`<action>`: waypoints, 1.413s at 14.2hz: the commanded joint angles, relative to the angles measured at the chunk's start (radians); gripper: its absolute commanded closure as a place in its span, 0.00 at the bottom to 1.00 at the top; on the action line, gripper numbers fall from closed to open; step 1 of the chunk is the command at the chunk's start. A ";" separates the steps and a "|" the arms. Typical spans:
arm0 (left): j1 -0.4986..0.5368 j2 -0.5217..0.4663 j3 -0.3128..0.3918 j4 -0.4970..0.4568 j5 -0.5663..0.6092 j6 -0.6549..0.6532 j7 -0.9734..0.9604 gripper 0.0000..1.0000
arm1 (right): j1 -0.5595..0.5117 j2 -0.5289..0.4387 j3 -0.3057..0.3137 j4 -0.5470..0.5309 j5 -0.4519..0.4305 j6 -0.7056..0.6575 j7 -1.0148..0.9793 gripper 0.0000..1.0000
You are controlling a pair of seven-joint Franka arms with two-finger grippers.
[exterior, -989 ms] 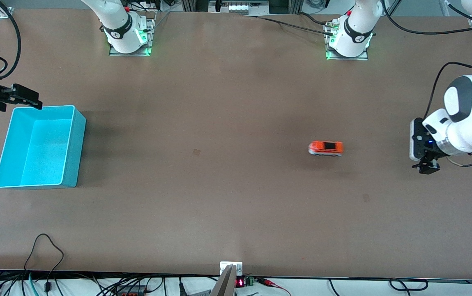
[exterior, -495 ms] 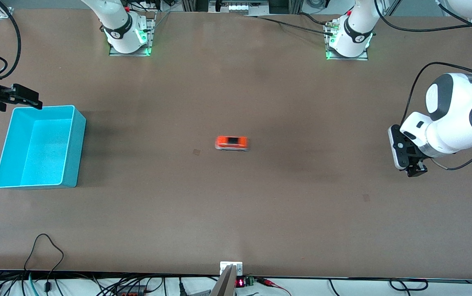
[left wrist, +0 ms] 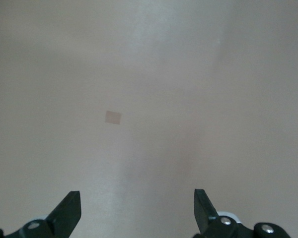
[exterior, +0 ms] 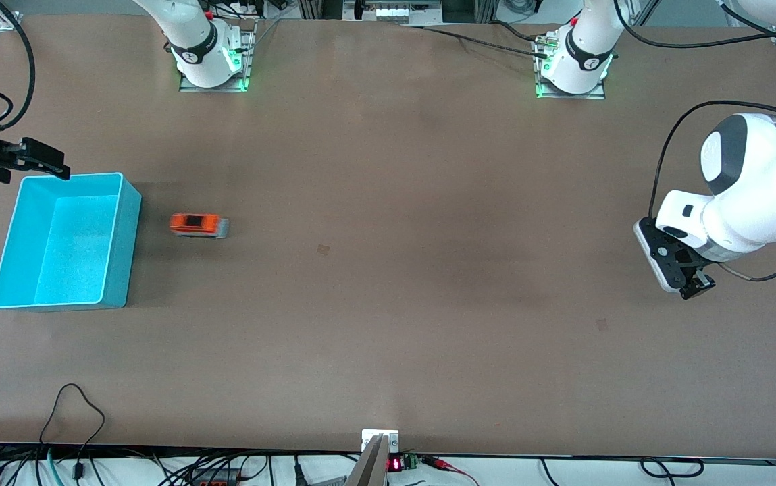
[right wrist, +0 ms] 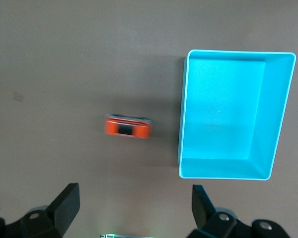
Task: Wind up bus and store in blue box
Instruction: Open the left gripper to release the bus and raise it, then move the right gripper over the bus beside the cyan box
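The orange bus (exterior: 198,225) stands on its wheels on the table, blurred, a short way from the blue box (exterior: 128,251) on the side toward the left arm's end. The right wrist view looks down on both the bus (right wrist: 128,127) and the empty box (right wrist: 182,115). My right gripper (exterior: 44,162) hangs open in the air by the box's corner that is farthest from the front camera; its jaws (right wrist: 135,193) hold nothing. At the left arm's end of the table my left gripper (exterior: 694,286) is open and empty over bare table (left wrist: 137,196).
Small pale square marks lie on the brown tabletop (exterior: 323,250) (left wrist: 112,117). Both arm bases (exterior: 211,57) (exterior: 573,64) are bolted along the edge farthest from the front camera. Loose cables (exterior: 77,405) trail over the nearest edge.
The bus has rolled across the table from the left arm's end to just beside the blue box. The left gripper shifted slightly and turned. The right arm stayed still.
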 commanded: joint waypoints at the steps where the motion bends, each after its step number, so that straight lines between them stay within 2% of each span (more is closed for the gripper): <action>1: -0.006 -0.005 0.011 0.028 -0.020 0.005 -0.118 0.00 | -0.001 0.006 0.003 0.019 0.010 -0.014 -0.002 0.00; 6: -0.007 -0.030 0.040 0.129 -0.082 -0.036 -0.488 0.00 | 0.015 0.012 0.005 0.013 0.012 -0.042 -0.005 0.00; 9: -0.017 -0.032 0.074 0.218 -0.082 -0.153 -0.710 0.00 | 0.067 0.043 0.005 0.008 0.005 -0.170 -0.003 0.00; 11: -0.072 -0.036 0.144 0.251 -0.102 -0.220 -0.842 0.00 | 0.077 0.038 0.005 -0.033 0.007 -0.205 0.000 0.00; 13: -0.122 -0.059 0.212 0.261 -0.151 -0.273 -0.963 0.00 | 0.075 -0.013 0.005 -0.137 0.012 -0.191 -0.002 0.00; 14: -0.141 -0.068 0.223 0.261 -0.151 -0.296 -1.019 0.00 | 0.075 -0.058 0.005 -0.206 0.012 -0.150 -0.003 0.00; 17: -0.159 -0.108 0.229 0.259 -0.153 -0.335 -1.151 0.00 | 0.078 -0.217 0.005 -0.454 0.009 0.013 -0.054 0.00; 18: -0.162 -0.127 0.228 0.259 -0.153 -0.366 -1.229 0.00 | 0.074 -0.263 0.005 -0.529 0.009 0.068 -0.106 0.00; 20: -0.150 -0.163 0.215 0.249 -0.153 -0.426 -1.266 0.00 | 0.060 -0.343 -0.006 -0.661 0.009 0.180 -0.240 0.00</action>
